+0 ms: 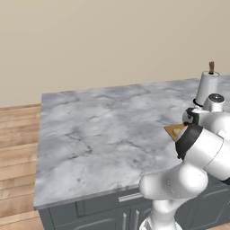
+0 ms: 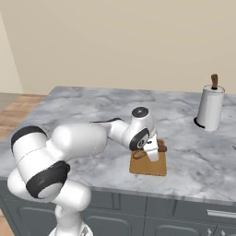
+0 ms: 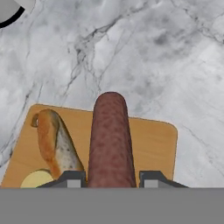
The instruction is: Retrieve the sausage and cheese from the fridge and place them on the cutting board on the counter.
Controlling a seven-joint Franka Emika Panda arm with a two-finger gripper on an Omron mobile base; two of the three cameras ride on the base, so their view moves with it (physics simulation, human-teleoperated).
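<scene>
Hand view: hand (image 3: 111, 177) clamps sausage (image 3: 110, 140) seemingly just above cutting board (image 3: 151, 140) on marble counter (image 3: 144, 57).

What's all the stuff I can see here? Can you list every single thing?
sausage: one, reddish-brown, clamped in the tool above the board.
cheese: one, pale yellow, on the board's corner.
orange-brown and grey piece of bread: one, lying on the board beside the sausage.
cutting board: one, tan wood, on the counter.
counter: one, grey-white marble over dark cabinets.
paper towel roll: one, white, upright on a brown-topped holder.
tool: one, dark-tipped, on the white arm.
</scene>
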